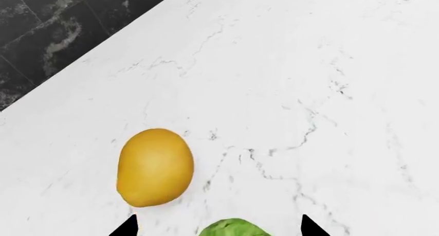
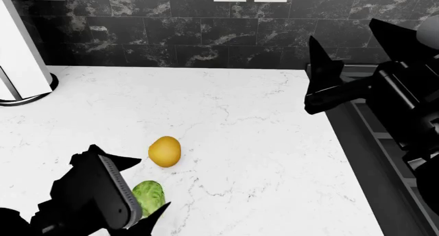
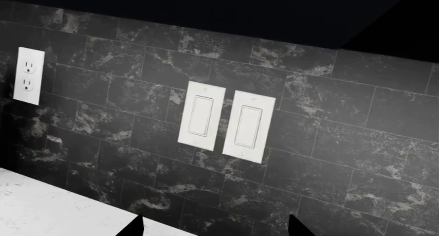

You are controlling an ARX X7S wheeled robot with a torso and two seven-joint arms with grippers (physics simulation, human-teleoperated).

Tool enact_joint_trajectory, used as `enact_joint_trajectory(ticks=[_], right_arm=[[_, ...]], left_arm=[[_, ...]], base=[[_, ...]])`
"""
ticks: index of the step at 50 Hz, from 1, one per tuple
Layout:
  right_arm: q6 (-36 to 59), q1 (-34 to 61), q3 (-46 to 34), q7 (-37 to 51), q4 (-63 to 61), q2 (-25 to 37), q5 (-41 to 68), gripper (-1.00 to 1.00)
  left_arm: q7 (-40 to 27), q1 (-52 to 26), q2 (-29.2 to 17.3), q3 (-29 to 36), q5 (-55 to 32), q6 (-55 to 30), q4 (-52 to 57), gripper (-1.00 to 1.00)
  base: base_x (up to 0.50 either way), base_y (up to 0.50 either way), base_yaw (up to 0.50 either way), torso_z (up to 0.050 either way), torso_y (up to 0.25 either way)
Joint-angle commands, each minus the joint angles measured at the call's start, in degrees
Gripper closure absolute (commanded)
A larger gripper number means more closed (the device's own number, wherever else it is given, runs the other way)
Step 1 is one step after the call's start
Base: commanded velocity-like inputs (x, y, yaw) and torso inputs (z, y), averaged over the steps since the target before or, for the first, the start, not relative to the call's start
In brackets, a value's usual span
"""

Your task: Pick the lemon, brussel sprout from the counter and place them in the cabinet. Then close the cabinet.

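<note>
Just beside the lemon [image 2: 164, 151], the brussel sprout [image 2: 149, 195] sits between the left claw's [image 2: 135, 187] spread fingers.

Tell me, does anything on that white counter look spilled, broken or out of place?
Nothing stands out. The lemon and the brussel sprout lie whole on the clean counter, close together but apart. The left gripper, open, sits around the sprout; the right gripper is raised, facing the wall switches.

No legible text, label, brand, number or sign anywhere in these views.
</note>
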Motion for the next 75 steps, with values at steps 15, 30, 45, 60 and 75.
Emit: enact_joint_trajectory(ticks=[15,30,45,60,75], right_arm=[[-1.77,-0.18,-1.29,1.35,0.51,0.60,1.11,-1.00],[-3.00,-0.77,-1.95,1.59,0.73,1.21,1.13,-1.00],[-2.07,0.61,-1.35,3.76,0.87,1.70,4.24,-1.00],[-1.53,1.75,-0.69,6.04,1.09,2.42,7.52,-1.00],[-0.73,4.48,-1.49,10.07,1.49,1.83,12.06,-1.00]], left_arm=[[-0.26,2.71,-1.29,9.57,8.63,5.07,-6.07,-1.00],[-0.52,3.68,-0.92,10.01,8.59,6.07,-6.41,1.00],[-5.37,1.74,-0.02,-7.29,-4.30,1.64,2.26,1.00],[-34.16,-14.88,-2.81,-27.76,-45.97,-0.28,0.62,1.00],[-50.31,-36.29,-5.88,-18.59,-57.95,12.94,-4.06,1.00]], base=[[0.00,0.00,0.00,0.000,0.000],[0.00,0.00,0.00,0.000,0.000],[0.00,0.00,0.00,0.000,0.000],[0.00,0.00,0.00,0.000,0.000],[0.00,0.00,0.00,0.000,0.000]])
